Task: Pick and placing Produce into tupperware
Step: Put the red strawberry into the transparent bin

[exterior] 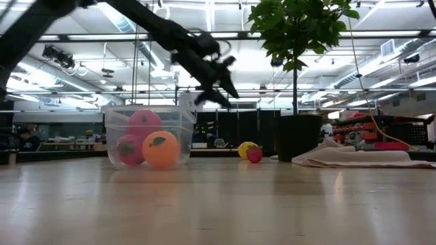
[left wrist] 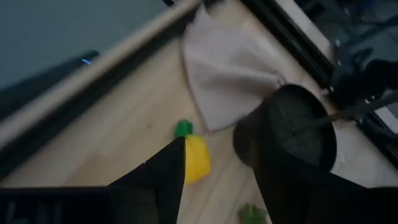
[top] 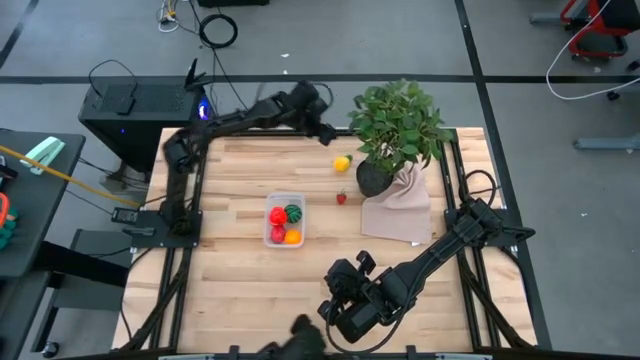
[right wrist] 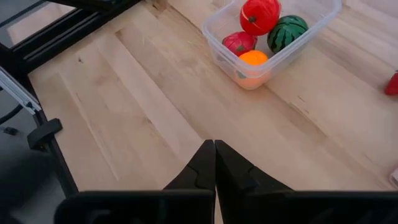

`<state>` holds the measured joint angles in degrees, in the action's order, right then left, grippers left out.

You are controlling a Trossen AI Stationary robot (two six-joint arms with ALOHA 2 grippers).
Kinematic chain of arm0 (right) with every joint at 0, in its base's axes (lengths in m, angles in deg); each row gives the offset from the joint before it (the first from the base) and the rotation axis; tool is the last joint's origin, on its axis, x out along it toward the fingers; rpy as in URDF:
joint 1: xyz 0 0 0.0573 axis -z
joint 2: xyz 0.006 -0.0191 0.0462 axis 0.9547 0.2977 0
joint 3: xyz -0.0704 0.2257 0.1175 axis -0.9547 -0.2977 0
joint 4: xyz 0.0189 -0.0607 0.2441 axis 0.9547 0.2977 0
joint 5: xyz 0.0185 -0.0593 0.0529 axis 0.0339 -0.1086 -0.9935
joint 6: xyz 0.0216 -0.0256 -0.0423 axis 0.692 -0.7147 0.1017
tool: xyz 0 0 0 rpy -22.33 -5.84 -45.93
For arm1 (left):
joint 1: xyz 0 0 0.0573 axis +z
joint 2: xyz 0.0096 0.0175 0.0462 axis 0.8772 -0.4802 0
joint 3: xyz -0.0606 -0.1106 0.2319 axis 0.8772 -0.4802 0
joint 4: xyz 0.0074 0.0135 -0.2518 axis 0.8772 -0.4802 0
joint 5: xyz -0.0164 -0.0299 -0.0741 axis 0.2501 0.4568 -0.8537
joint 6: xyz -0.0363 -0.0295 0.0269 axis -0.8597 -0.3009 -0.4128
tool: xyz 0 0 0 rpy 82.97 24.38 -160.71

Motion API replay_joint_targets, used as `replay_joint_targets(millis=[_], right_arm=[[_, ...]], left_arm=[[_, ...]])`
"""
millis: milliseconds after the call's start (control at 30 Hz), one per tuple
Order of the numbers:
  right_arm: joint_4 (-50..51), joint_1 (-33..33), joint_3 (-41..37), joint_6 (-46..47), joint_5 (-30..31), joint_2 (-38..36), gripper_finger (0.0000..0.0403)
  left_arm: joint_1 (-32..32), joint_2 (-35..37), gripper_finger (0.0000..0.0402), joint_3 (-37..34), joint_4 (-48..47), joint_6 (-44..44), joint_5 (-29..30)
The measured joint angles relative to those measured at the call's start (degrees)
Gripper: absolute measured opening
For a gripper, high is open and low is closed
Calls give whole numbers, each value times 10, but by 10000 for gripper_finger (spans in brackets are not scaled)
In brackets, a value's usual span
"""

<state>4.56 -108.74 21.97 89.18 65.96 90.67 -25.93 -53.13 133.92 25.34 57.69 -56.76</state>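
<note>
With the left pincer hanging partly open and empty over the yellow toy fruit near the plant pot, it needed a straight descent, while the clear tupperware sat mid-surface and the right pincer waited closed.

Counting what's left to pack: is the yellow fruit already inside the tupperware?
No, the yellow fruit lies on the bare table near the plant pot, apart from the tupperware.

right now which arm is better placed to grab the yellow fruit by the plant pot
Left. Its open gripper hangs just beside the yellow fruit, which shows between its fingers in the wrist view. The right gripper, shut, sits at the table's near edge, past the tupperware.
</note>
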Motion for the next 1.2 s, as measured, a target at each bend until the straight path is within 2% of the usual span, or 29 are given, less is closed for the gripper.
replay_joint_targets(millis=[133,400,533,667,867,1200], right_arm=[[0,0,0,-5,5,0,7],[0,5,0,-16,22,0,7],[0,11,0,-38,22,0,7],[0,12,0,-45,21,0,7],[1,12,0,-41,15,0,7],[0,19,0,-45,-29,0,7]], left_arm=[[27,84,187,-62,-9,2,29],[39,304,185,-252,-98,57,27],[24,424,179,-345,-78,19,27],[6,509,173,-412,-34,-24,40],[-2,563,173,-454,-29,-46,44],[-9,565,173,-454,-30,-26,44]])
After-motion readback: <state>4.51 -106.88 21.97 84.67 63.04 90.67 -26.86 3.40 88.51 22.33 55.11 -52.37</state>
